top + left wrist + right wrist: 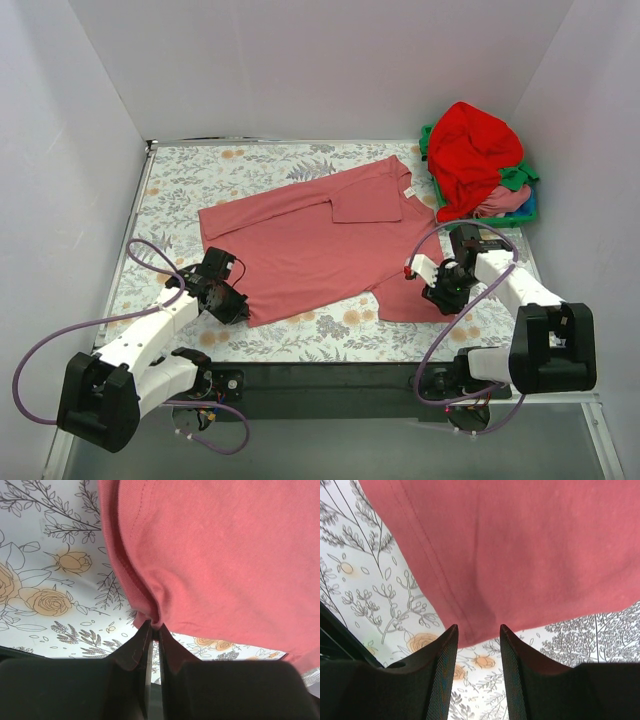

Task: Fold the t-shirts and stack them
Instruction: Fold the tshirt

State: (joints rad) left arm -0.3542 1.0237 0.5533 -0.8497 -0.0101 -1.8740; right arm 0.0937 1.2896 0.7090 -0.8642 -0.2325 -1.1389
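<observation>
Rose-pink t-shirt [300,250] (one, flat), left tool [155,629] pinching its hem, right tool [477,628] spread at its edge.

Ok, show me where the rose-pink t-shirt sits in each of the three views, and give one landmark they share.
Top external: the rose-pink t-shirt lies spread flat mid-table.
Left wrist: the t-shirt fills the upper right; the left hand pinches its hem.
Right wrist: the t-shirt fills the top; its hem lies just beyond the open right hand.
Shared landmark: the floral cloth beneath it.
</observation>
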